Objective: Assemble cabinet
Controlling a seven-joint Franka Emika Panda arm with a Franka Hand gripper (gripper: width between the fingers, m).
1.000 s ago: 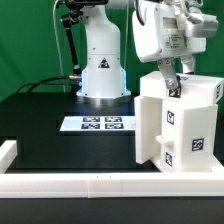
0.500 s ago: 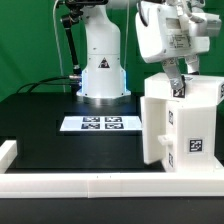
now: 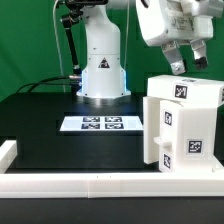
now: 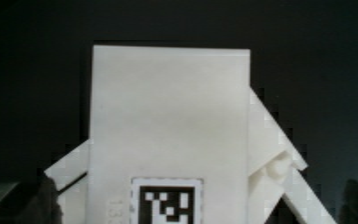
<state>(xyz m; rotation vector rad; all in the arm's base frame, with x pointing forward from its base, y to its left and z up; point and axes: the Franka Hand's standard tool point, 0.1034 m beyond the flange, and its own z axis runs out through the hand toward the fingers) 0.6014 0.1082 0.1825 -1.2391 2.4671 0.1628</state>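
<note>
On the exterior view's left, the black desk (image 3: 40, 125) is carrying only the white border rail (image 3: 60, 184) along its near edge. Moving rightward, the marker board (image 3: 103, 124) is lying flat in front of the robot base (image 3: 103, 75). On the exterior view's right, the cabinet (image 3: 182, 125) is standing upright on the desk, its tagged panels facing outward. It is looking like a stiff, light, smooth-sided block, likely slippery, so pinching across a panel edge or the top lip seems the safest hold. Above it, the hand (image 3: 186, 62) is hovering just clear of the cabinet's top, pointing downward and tilted, fingers spread and holding nothing. The wrist view is showing the cabinet (image 4: 172, 110) lying directly below.
</note>
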